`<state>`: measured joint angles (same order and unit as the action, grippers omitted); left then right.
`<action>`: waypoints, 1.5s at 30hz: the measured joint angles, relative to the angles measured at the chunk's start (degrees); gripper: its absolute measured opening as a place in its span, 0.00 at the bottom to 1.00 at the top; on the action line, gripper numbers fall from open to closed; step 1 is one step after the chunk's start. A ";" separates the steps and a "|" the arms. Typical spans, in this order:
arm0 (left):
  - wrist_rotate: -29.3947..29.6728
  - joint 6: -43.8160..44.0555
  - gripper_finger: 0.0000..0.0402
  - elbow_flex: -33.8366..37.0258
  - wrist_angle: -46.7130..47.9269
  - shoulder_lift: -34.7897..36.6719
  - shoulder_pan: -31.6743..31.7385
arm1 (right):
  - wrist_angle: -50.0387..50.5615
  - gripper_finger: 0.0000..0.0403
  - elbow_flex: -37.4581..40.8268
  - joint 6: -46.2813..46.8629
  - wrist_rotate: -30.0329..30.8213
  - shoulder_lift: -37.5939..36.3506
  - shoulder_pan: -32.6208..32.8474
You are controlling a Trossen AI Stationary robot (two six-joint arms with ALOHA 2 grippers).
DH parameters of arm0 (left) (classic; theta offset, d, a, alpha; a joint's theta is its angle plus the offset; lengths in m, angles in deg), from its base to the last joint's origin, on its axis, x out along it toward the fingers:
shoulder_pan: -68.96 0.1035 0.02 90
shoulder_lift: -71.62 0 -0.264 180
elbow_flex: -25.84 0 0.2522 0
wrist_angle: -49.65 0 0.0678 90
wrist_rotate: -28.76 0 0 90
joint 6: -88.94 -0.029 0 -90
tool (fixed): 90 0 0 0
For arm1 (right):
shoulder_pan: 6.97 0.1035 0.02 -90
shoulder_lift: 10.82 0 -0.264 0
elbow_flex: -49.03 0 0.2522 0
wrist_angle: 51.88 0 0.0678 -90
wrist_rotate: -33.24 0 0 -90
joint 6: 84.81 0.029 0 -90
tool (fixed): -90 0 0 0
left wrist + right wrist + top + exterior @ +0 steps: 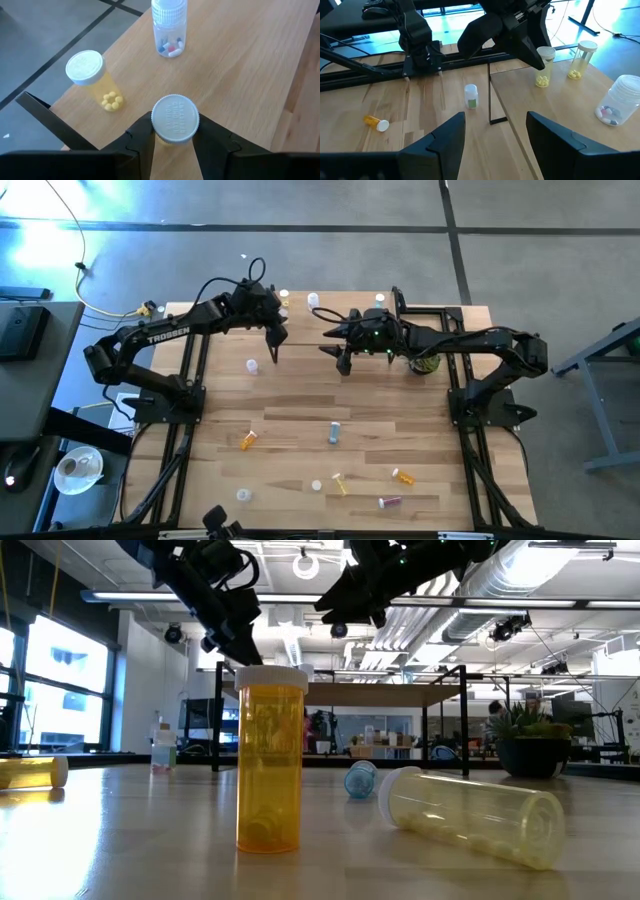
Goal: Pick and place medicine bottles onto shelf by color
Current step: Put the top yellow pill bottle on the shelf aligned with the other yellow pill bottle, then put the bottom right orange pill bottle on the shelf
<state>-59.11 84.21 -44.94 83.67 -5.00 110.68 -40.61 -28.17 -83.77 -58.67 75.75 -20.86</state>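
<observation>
1. The left gripper [172, 145] is over the shelf [340, 320] near its left end, its fingers [142, 142] clamped on a yellow bottle [175, 120] with a white cap, standing on the shelf top.
2. Just beside it on the shelf stand a second yellow bottle [92, 80] and a clear bottle [169, 27] with mixed pills.
3. The right gripper [495, 132] hovers over the shelf to the right, fingers partly open and empty.
4. On the table [300, 395], a small clear bottle [252, 365] stands left of the shelf.
5. Nearer the front lie an orange bottle [247, 440], a blue-grey bottle [334, 432], a pale yellow bottle [340, 483], another orange bottle [403, 476] and a pinkish-red bottle [389, 501].
</observation>
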 joint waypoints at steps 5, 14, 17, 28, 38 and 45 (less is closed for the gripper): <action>0.00 -0.85 0.34 0.00 -0.31 0.00 0.00 | 0.14 0.50 0.00 0.00 0.00 0.00 0.00; 0.00 -0.85 0.40 0.02 -0.37 0.00 0.00 | 0.19 0.50 0.00 0.00 0.02 0.00 0.00; 0.00 -0.85 0.40 0.01 -0.42 0.00 0.00 | 0.19 0.50 -0.01 0.00 0.00 0.00 0.00; 0.02 -0.44 0.40 -6.86 7.42 -0.02 -0.13 | 1.53 0.50 -0.02 0.00 0.02 0.02 0.00; -0.10 -1.91 0.40 -12.88 16.42 1.61 -0.28 | 8.70 0.50 -0.04 1.24 -0.24 -0.85 2.31; -4.98 -1.93 0.40 -12.92 16.43 3.98 -1.71 | 18.72 0.50 -0.04 6.88 -0.29 -0.85 5.23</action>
<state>-64.08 82.28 -57.86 100.10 -1.01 108.96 -21.89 -28.21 -76.89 -58.96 74.90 -15.63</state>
